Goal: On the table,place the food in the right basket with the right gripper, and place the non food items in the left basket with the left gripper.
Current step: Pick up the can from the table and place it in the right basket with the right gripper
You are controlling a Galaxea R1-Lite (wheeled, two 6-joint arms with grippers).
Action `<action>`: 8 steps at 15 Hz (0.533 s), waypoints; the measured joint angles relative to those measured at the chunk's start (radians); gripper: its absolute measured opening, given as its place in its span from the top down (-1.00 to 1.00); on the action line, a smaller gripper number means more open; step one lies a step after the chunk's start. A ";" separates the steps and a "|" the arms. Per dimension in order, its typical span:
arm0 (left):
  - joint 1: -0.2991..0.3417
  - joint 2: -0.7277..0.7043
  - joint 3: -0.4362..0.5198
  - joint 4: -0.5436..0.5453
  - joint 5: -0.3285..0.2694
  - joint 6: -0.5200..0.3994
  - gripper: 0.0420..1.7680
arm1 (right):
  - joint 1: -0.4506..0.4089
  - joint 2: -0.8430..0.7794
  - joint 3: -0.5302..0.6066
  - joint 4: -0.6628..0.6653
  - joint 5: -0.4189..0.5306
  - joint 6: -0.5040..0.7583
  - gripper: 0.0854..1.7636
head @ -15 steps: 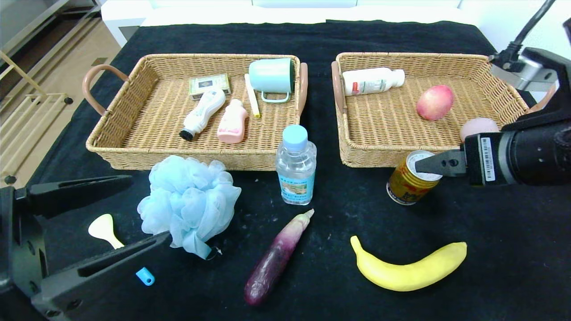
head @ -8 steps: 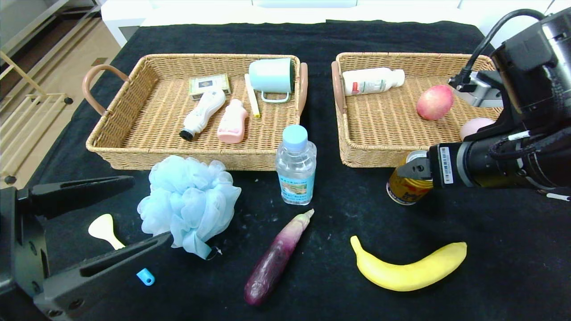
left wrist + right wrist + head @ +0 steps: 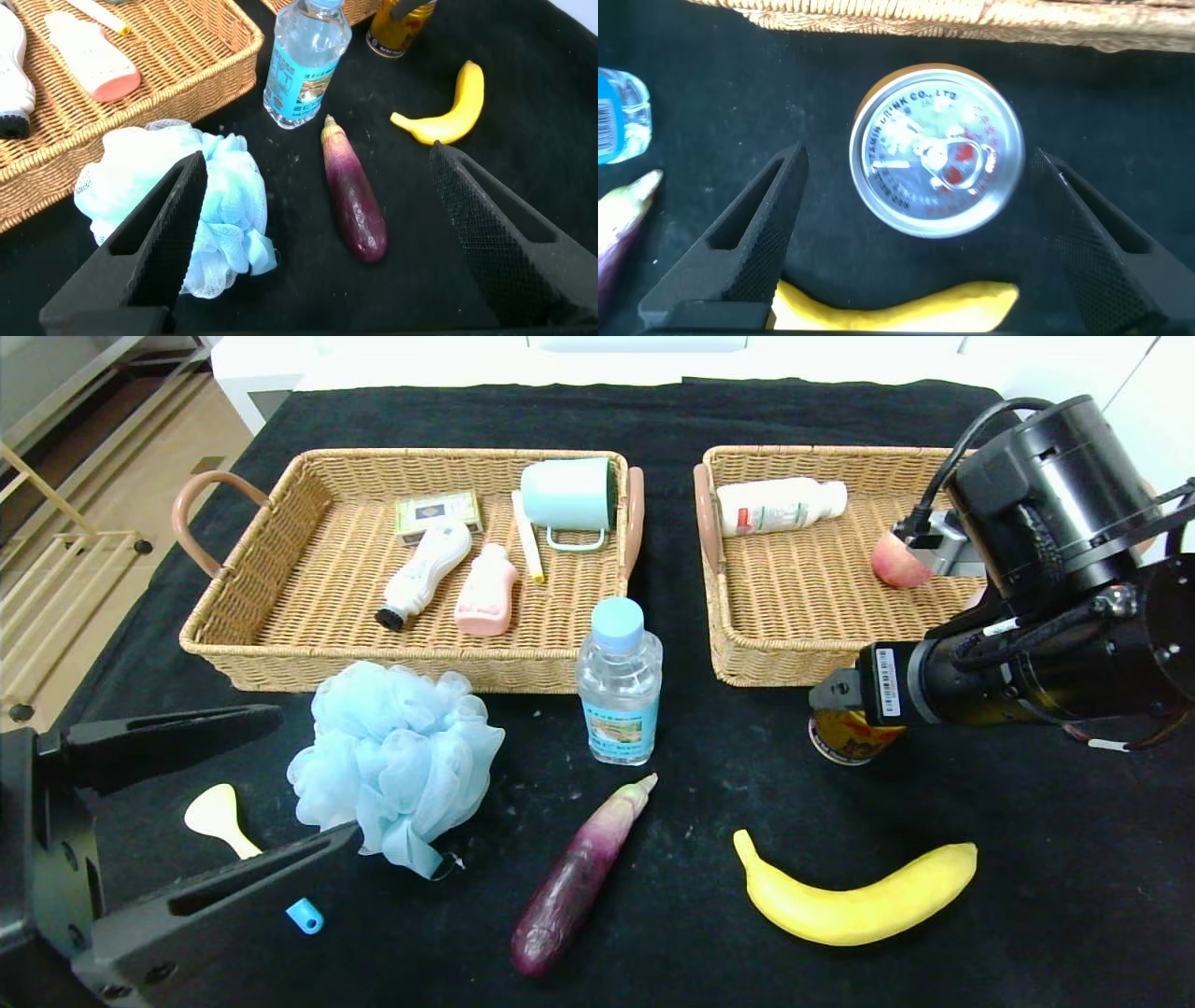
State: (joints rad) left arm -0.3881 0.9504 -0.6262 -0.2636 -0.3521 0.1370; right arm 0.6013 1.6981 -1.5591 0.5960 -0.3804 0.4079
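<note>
Sorting about half done, can next in line

The right gripper (image 3: 915,233) hangs spread wide straight over the gold can (image 3: 845,735), just outside the right basket (image 3: 747,653), which holds the peach (image 3: 889,565); the bottle (image 3: 619,681), eggplant (image 3: 579,877), banana (image 3: 859,901), pouf (image 3: 397,761) and scoop (image 3: 219,817) lie on the table (image 3: 1027,821). The left gripper (image 3: 318,243) waits spread by the pouf; the arm hides part of the can and peach

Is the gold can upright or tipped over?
Upright: gold can shows its round silver lid face-on between the right gripper fingers.
</note>
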 joint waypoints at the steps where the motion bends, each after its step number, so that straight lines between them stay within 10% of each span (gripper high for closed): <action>1: 0.000 0.000 0.000 0.000 0.000 0.000 -0.94 | -0.004 0.012 -0.001 -0.001 -0.007 0.001 -0.93; 8: 0.000 -0.004 0.000 0.000 0.000 0.000 -0.94 | -0.024 0.064 -0.013 -0.011 -0.056 0.019 -0.94</action>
State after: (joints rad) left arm -0.3877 0.9468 -0.6262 -0.2640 -0.3526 0.1370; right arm 0.5772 1.7617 -1.5721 0.5849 -0.4368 0.4270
